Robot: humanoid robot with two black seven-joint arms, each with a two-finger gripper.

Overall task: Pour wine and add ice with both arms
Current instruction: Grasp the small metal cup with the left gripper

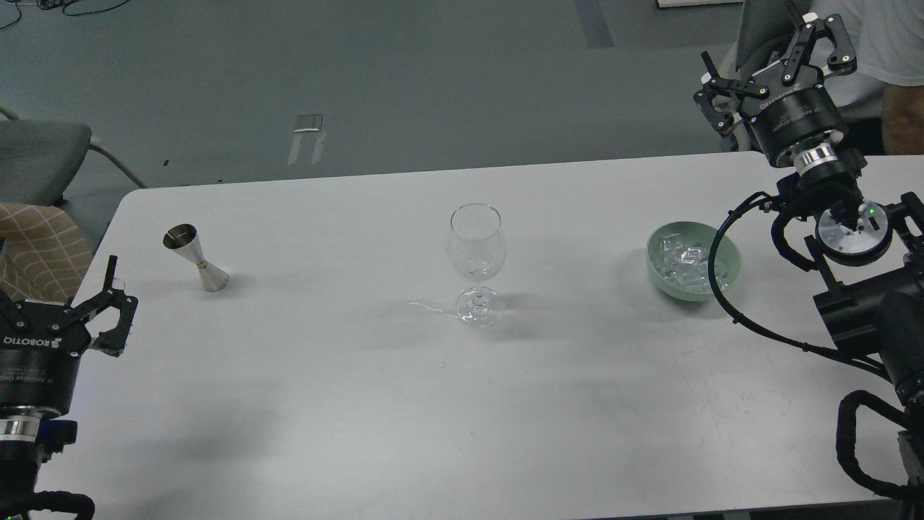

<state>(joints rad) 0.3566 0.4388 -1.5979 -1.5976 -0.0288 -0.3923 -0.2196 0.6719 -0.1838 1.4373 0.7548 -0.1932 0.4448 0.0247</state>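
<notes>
**Entry: both grippers empty, pour not begun**

Left gripper [108, 307] — jaws spread, nothing held, near the jigger [195, 258]. Right gripper [776, 68] — jaws spread, raised behind the bowl [693, 261] of ice [684, 261]. Wine glass [476, 263] stands mid-table; wine cannot be made out. The jigger is best gripped at its waist and kept upright.

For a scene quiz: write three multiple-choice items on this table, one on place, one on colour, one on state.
1. Where does the jigger stand from the glass?
A left
B right
C inside it

2. What colour is the bowl holding the ice?
A red
B pale green
C black

3. How is the left end effector?
A shut on the glass
B shut on the jigger
C open, holding nothing

Answers: 1 A, the jigger is on the table's left part. 2 B, its wall is pale green. 3 C, its fingers are apart with nothing between them.
</notes>
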